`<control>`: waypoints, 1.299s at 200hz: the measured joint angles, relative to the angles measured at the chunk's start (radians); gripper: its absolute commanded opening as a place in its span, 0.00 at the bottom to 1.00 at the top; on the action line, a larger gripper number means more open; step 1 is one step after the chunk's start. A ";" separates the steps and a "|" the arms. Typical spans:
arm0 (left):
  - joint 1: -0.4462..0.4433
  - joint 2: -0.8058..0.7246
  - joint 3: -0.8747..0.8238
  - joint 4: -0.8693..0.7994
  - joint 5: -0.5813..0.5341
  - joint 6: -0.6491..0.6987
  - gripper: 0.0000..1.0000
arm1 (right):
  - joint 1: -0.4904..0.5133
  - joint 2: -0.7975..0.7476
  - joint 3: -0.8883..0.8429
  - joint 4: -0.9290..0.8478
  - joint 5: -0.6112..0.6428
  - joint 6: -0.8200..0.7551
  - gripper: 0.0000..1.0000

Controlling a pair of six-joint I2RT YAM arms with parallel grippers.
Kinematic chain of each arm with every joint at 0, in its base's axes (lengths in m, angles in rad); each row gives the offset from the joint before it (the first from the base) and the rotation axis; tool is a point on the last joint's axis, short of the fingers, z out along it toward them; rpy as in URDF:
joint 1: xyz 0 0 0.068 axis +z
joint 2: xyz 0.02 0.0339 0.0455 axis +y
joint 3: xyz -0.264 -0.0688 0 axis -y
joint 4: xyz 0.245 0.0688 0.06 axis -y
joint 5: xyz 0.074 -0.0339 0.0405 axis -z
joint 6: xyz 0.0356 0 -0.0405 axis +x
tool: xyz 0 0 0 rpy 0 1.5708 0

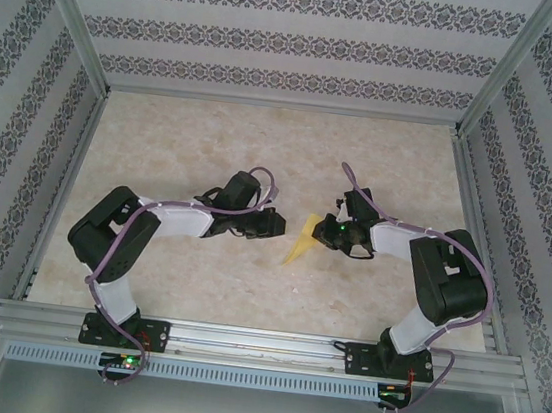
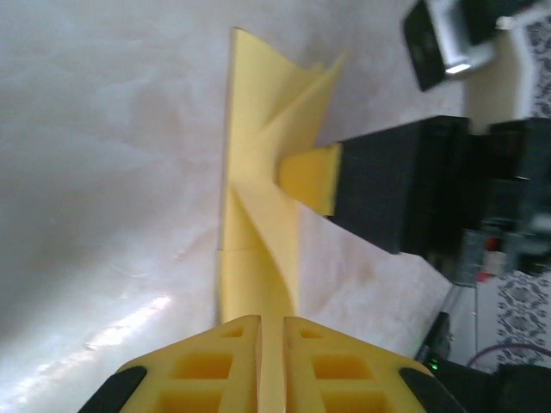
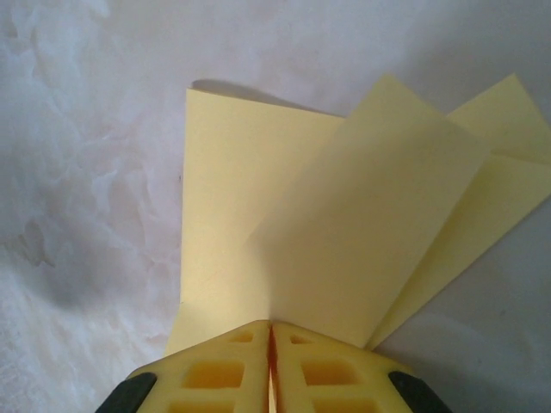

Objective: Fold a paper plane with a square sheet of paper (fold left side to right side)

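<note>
The yellow sheet of paper (image 1: 301, 244) is folded into a pointed wedge and held by my right gripper at the middle of the table. My left gripper (image 1: 279, 225) reaches toward it from the left. In the left wrist view its jaws (image 2: 272, 344) stand almost together, with a strip of the paper (image 2: 258, 172) seen through the narrow gap. My right gripper (image 1: 325, 235) comes in from the right, and one of its fingers (image 2: 310, 176) presses the paper's side. In the right wrist view the right gripper (image 3: 272, 344) is shut on the paper (image 3: 344, 224), whose layers fan out above it.
The beige marbled tabletop (image 1: 263, 145) is enclosed by patterned walls (image 1: 277, 35) on three sides. A metal rail (image 1: 259, 344) runs along the near edge at the arm bases. Open table lies behind and to both sides of the paper.
</note>
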 measured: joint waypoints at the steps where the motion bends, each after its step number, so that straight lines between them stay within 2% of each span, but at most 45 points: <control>1: -0.001 0.000 0.001 -0.001 0.001 0.000 0.12 | 0.000 0.000 0.000 0.000 0.000 0.000 0.10; 65: -0.091 0.023 0.042 -0.012 0.054 -0.002 0.10 | 0.009 0.034 0.034 0.003 -0.016 -0.030 0.10; 161: -0.110 0.171 0.183 -0.055 0.079 0.012 0.10 | 0.015 0.038 0.040 -0.001 -0.015 -0.041 0.10; 260: -0.110 0.206 0.194 -0.143 0.008 0.063 0.10 | 0.015 0.038 0.045 -0.012 -0.012 -0.059 0.10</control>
